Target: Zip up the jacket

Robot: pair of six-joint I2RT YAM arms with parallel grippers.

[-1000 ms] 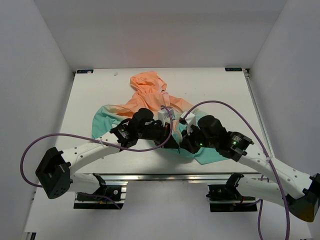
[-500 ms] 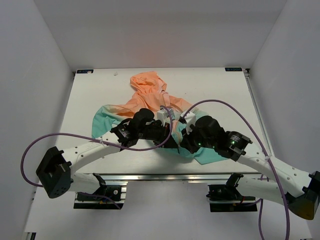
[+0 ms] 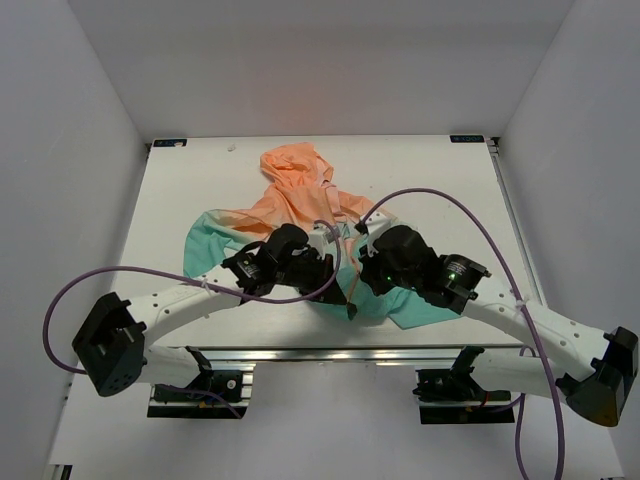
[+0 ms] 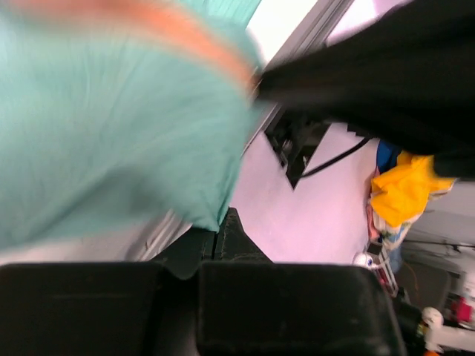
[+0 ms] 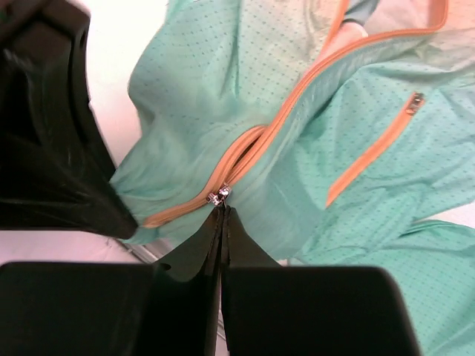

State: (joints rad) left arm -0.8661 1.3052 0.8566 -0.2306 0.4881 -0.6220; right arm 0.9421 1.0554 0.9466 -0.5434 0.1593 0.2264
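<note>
While the table (image 3: 180, 190) looks the same as a second ago, the jacket (image 3: 295, 190) on it doesn't quite. It lies mid-table with the peach hood (image 3: 295, 165) at the far end and the teal hem (image 3: 400, 305) a little short of the near edge. The front of it now shows between the two arms, where before they were bunched over it.

There's no big change in the right tool's grip. It was already shut a second ago and is still pinched shut. The left tool (image 4: 223, 222) has moved down a little, but it's still clamped on a corner of teal fabric down by the hem, anchoring the bottom.

The orange zipper (image 5: 297, 96) runs up from the hem and splits open further along, so it's barely started. The slider (image 5: 219, 196) sits right at the right tool's fingertips. I'd say it has the pull tab, though the tab itself is hidden between the fingers. The pocket zip (image 5: 375, 159) is off to the side, not involved.

So my read is that the grab is done and the pull toward the hood comes next.

Room-wise, that direction is tight, with the hood almost at the table's far edge. The near edge is less tight, since a strip of bare table lies between the hem and it. The two tools are also close together, so the right one should head away, not sideways.
</note>
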